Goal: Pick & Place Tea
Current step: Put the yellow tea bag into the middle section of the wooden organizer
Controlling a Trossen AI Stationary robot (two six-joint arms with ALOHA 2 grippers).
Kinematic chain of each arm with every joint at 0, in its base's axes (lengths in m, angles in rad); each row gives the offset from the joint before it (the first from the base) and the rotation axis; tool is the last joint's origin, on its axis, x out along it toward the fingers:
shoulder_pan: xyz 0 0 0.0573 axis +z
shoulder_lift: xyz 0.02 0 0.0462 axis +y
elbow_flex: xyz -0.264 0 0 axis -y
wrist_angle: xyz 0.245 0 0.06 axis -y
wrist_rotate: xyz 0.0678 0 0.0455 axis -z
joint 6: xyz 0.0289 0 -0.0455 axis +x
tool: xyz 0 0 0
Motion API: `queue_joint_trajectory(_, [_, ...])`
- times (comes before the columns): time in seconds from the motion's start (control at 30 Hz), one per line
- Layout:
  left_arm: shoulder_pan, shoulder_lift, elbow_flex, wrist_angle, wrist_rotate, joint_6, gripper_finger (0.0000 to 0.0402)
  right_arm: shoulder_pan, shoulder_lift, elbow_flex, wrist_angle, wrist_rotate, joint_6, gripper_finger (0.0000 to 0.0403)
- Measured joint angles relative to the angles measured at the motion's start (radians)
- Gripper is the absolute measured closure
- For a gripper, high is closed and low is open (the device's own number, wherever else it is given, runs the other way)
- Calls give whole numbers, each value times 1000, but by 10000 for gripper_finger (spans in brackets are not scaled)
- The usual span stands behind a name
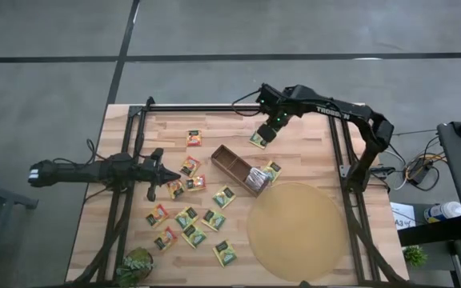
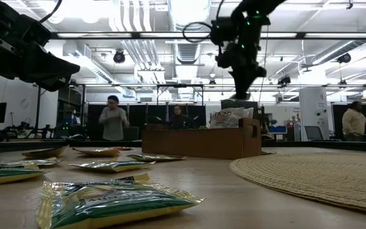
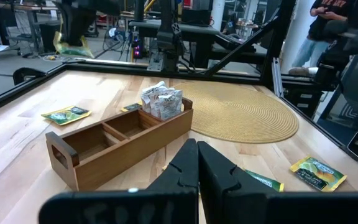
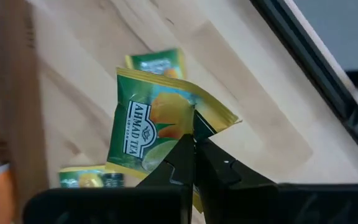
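Note:
My right gripper hangs over the table's far middle, shut on a green-yellow tea sachet. The brown wooden box lies nearer the middle, and white-and-orange sachets stand in its end compartment next to the mat. Several more sachets lie flat on the table's left half. At the left, my left gripper is shut on nothing and points level toward the box. My right gripper pinches the sachet between its two fingers at one side edge, which is bent where the fingers meet it. The fingers come from above, pointing steeply down. The sachet hangs tilted, lifted clear of the table.
A big round tan mat covers the near right of the table. A small plant stands at the near left corner. Black frame rails run along the table's sides. People stand in the room beyond the far edge.

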State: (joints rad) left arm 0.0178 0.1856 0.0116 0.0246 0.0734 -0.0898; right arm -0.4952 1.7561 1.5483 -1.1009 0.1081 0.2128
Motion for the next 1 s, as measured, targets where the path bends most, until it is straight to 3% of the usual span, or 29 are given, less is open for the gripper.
queue_joint_trajectory(0.37, [0,0,0,0,0,0,402,146,75,121,-103,-1,-15,394])
queue_joint_trajectory(0.8, [0,0,0,0,0,0,402,283,241,366,-265,2,-48,394])
queue_joint_trajectory(1.0, [0,0,0,0,0,0,402,334,344,501,-328,81,18,394])
